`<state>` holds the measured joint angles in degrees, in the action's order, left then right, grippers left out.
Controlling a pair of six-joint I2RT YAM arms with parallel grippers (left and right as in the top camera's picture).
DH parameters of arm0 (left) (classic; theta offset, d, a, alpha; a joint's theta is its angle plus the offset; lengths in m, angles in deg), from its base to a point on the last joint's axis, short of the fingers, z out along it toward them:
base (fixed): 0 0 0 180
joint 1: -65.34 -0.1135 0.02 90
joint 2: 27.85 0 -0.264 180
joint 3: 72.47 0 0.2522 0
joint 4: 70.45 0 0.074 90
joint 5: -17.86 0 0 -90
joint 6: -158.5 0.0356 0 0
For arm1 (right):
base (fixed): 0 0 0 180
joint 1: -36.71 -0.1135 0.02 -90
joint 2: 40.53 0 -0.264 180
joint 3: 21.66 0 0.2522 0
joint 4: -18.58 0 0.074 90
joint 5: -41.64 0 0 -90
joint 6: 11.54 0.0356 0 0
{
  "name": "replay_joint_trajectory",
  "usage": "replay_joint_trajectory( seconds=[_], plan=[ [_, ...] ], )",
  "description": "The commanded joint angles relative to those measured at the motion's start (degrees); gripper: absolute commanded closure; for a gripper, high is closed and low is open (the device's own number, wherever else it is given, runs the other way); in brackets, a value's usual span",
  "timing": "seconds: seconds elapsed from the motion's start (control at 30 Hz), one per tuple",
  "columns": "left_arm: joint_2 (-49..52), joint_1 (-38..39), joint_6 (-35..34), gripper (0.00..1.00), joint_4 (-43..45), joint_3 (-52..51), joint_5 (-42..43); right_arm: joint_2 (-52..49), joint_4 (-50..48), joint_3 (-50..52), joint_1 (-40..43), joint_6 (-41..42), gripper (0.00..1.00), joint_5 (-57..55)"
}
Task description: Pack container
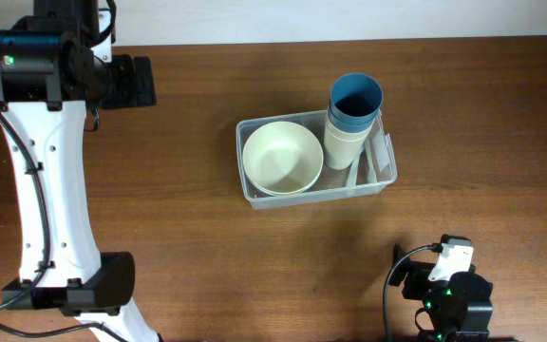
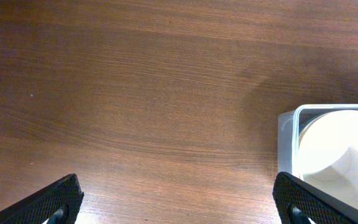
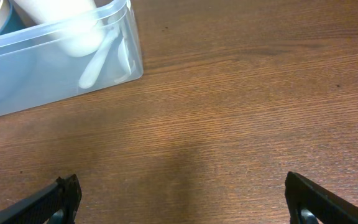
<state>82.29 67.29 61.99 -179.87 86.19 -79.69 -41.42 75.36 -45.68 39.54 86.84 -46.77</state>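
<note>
- l gripper [image 2: 178,202]: fingers are sitting wide apart, nothing betw them, only bare wood under.
- r gripper [image 3: 185,202]: same, spread wide & empty, hovering just off the bin's corner.
- container [image 1: 313,197] is sitting mid-table betw the arms, touching neither. it's holding a cream bowl [image 1: 283,158], a cup stack [image 1: 349,123] w/ a blue one on top, and a white utensil [image 3: 95,62] by the short end.
- i'm judging the pack as done or nearly; i'm not seeing any item outside the bin.
- if i'm tidying, i'm coming in from above, pinching a cup wall, not the clear plastic, and going slow. the light bin is prob sliding easily.
- table [image 1: 207,247] is showing smooth dark wood grain; a strip of white wall beyond is showing.
</note>
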Motion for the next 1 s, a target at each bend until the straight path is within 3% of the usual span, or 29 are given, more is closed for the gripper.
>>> replay_joint_trajectory(
  seconds=[0.0, 0.07, 0.23, 0.47, 0.63, 0.83, 0.97],
  plan=[
    [-0.2, -0.26, 1.27, 0.0, 0.04, -0.39, -3.28, 0.7, -0.17, 0.5, -0.57, -0.46, 0.01, 0.35],
    [-0.81, -0.26, 1.38, 0.0, 2.45, -0.57, -4.46, 0.7, -0.17, 0.5, -0.57, -0.46, 0.01, 0.35],
    [-7.15, 1.14, 1.55, 0.0, 18.14, -9.14, -1.53, 0.7, -0.17, 0.5, -0.57, -0.46, 0.01, 0.35],
    [-22.12, 4.31, 7.04, 0.0, 44.98, -37.27, 0.35, 0.7, -0.17, 0.5, -0.57, -0.46, 0.01, 0.33],
    [-32.46, 4.28, 11.32, 0.0, 59.3, -57.4, 0.92, 0.7, -0.17, 0.5, -0.57, -0.46, 0.01, 0.35],
    [-45.46, 4.28, 14.38, 0.0, 75.14, -80.7, 0.7, 0.7, -0.17, 0.5, -0.57, -0.46, 0.01, 0.35],
    [-53.57, 4.28, 14.36, 0.0, 80.39, -92.35, 0.74, 0.7, -0.17, 0.5, -0.57, -0.46, 0.01, 0.35]
  ],
)
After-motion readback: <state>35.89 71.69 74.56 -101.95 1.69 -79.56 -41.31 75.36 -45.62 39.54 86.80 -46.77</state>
